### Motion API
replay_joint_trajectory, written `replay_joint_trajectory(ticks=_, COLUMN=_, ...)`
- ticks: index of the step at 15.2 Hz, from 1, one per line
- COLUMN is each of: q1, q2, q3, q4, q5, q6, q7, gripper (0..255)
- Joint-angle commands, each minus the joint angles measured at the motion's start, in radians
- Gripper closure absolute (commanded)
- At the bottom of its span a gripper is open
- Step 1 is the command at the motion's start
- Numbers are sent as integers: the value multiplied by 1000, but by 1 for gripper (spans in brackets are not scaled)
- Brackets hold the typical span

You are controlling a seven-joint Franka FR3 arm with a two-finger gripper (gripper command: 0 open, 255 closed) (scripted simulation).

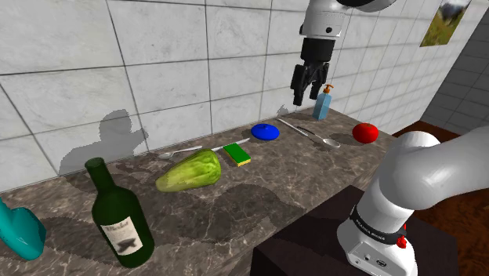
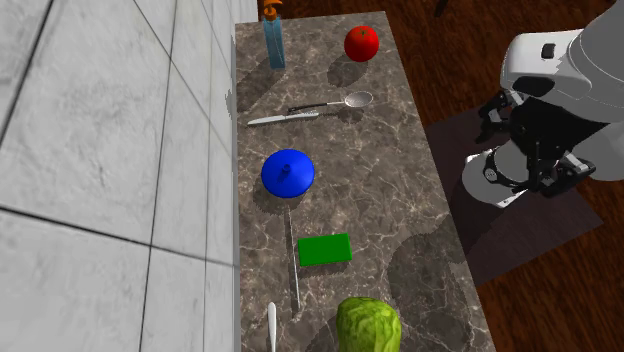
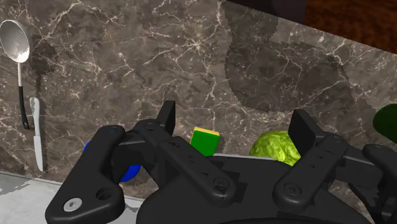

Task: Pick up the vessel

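A blue round bowl-like vessel (image 1: 266,131) (image 2: 288,172) lies on the dark marble counter (image 1: 258,188) near the tiled wall, apparently upside down. A dark green wine bottle (image 1: 119,216) stands at the shoulder view's left, with a teal vessel (image 1: 19,231) at the far left edge. My black gripper (image 1: 307,88) hangs high above the counter, up and to the right of the blue bowl, fingers apart with nothing between them. In the wrist view the gripper (image 3: 235,127) is open, and the blue bowl (image 3: 130,168) peeks out from behind the hand.
A green sponge (image 1: 237,154) (image 2: 325,249), a lettuce head (image 1: 190,171) (image 2: 367,325), a spoon (image 2: 345,101), a knife (image 2: 283,117), a red tomato (image 1: 364,132) (image 2: 361,43) and a blue soap dispenser (image 1: 322,103) (image 2: 273,40) share the counter. The stand (image 1: 313,243) is at the lower right.
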Motion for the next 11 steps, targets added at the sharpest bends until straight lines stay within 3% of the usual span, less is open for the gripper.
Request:
replay_joint_trajectory(ticks=1, q1=0, q2=0, q3=0, q4=0, q5=0, q6=0, q7=0, gripper=0)
replay_joint_trajectory(ticks=11, q1=-63, q2=246, q3=-69, q4=-50, q5=-82, q6=330, q7=-65, gripper=0)
